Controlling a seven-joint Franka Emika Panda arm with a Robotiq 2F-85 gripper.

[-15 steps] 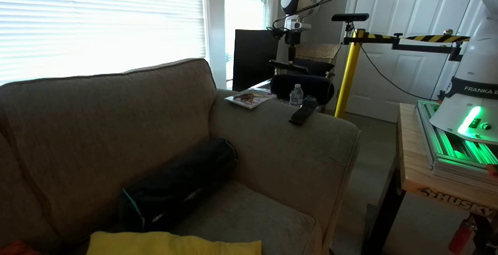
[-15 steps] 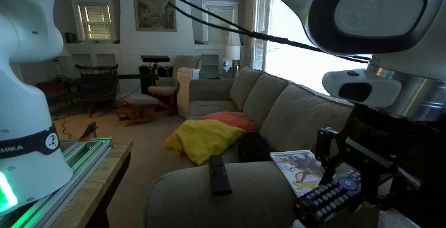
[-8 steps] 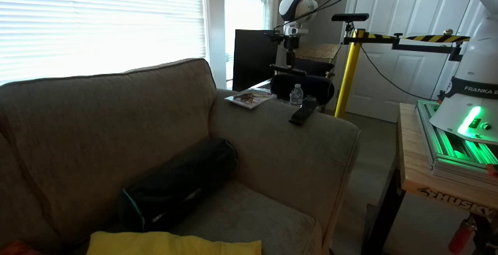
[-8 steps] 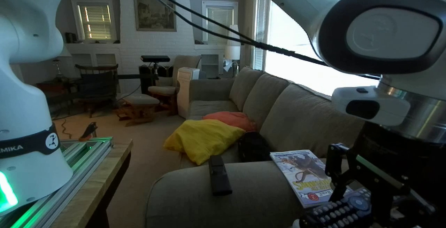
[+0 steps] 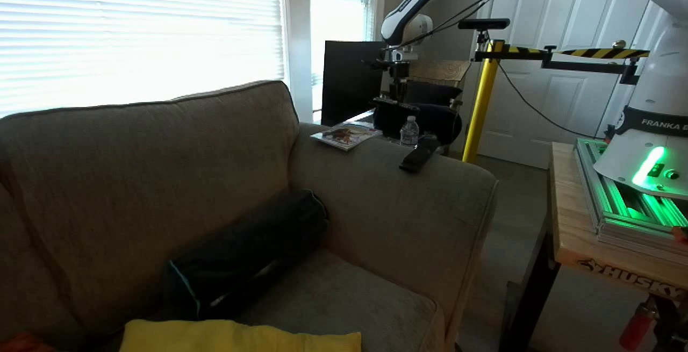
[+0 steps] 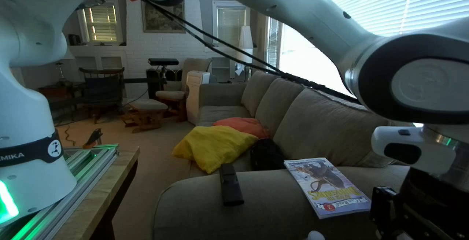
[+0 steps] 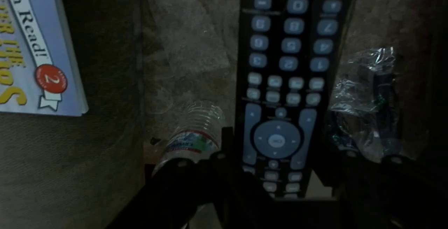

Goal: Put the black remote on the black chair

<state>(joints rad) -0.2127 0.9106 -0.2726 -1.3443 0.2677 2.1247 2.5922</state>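
My gripper [image 7: 274, 145] is shut on a long black remote [image 7: 290, 64] with many grey buttons, fingers at its two long edges. The remote lies flat, face up to the wrist camera. In an exterior view the gripper [image 5: 399, 87] holds the remote [image 5: 396, 106] beyond the couch arm. In an exterior view only part of the gripper [image 6: 384, 203] shows at the lower right, the held remote out of frame. Another black remote [image 6: 231, 187] lies on the couch arm. A dark padded shape [image 5: 419, 118] behind the arm may be the black chair; I cannot tell.
A clear bottle [image 5: 409, 133] stands just past the couch arm; it also shows left of the remote in the wrist view [image 7: 196, 138]. Crinkled clear plastic [image 7: 367, 110] lies right of it. A book [image 6: 326, 187] lies on the arm. A dark panel [image 5: 352, 83] stands by the window.
My gripper has moved down with the remote still in it. In an exterior view it has gone down and right until the remote left the frame.
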